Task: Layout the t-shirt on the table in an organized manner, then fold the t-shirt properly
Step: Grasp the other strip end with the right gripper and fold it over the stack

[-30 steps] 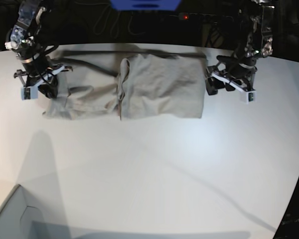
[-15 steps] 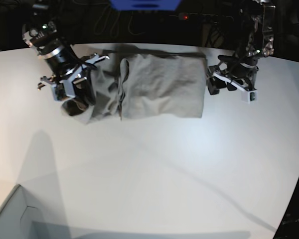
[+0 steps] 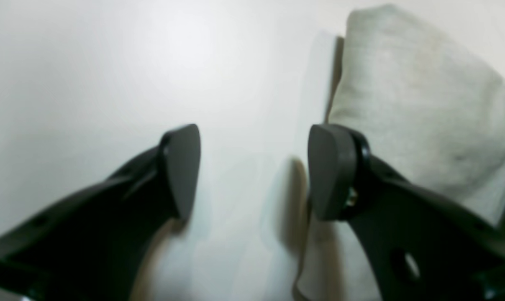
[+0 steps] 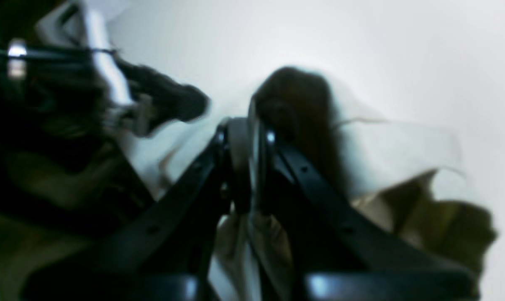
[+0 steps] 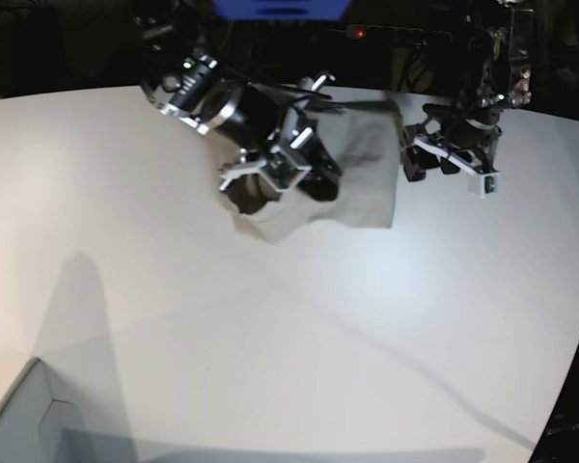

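Note:
The light beige-grey t-shirt (image 5: 362, 174) lies at the back of the white table (image 5: 270, 338), its left part lifted and carried over the rest. My right gripper (image 5: 262, 189) is shut on that fabric, above the shirt's left half. In the right wrist view the cloth (image 4: 394, 146) is pinched between the closed fingers of the right gripper (image 4: 246, 133) and hangs below them. My left gripper (image 5: 427, 166) stands open just off the shirt's right edge. In the left wrist view the left gripper (image 3: 252, 167) holds nothing, and the t-shirt (image 3: 407, 108) lies beside its right finger.
A pale grey box corner (image 5: 19, 424) sits at the front left. Dark clutter and a blue object (image 5: 280, 8) lie beyond the table's back edge. Bare white tabletop (image 3: 110, 62) stretches in front of the shirt.
My right gripper has swept from the shirt's far left end toward the right, dragging the left part of the shirt over the middle. The left arm has barely moved.

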